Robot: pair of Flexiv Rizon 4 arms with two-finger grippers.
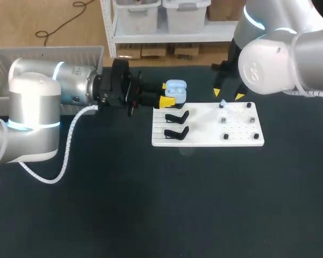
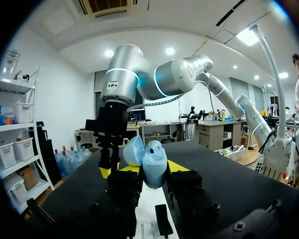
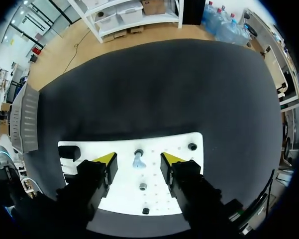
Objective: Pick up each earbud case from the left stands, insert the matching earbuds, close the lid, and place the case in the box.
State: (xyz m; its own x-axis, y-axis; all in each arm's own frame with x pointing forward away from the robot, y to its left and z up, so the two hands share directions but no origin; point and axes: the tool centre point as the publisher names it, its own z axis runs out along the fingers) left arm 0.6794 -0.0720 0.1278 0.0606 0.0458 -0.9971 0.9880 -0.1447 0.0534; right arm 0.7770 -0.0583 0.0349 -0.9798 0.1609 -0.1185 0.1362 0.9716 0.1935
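My left gripper [image 1: 166,99] is shut on a light blue earbud case [image 1: 176,90], holding it with its lid open just behind the white board's [image 1: 208,138] far-left corner. In the left wrist view the case [image 2: 150,162] stands upright between the yellow-tipped fingers [image 2: 177,166]. Two black stands [image 1: 176,124] sit on the board's left part. My right gripper [image 1: 228,97] hangs over the board's right part, open. A light blue earbud [image 3: 138,160] stands on a peg between its fingers [image 3: 105,158], with a gap on each side.
Several small black pegs [image 1: 225,136] dot the board's right half. A grey plastic basket [image 1: 48,56] stands at the table's back left, behind my left arm. Dark table surface [image 1: 166,204] lies in front of the board.
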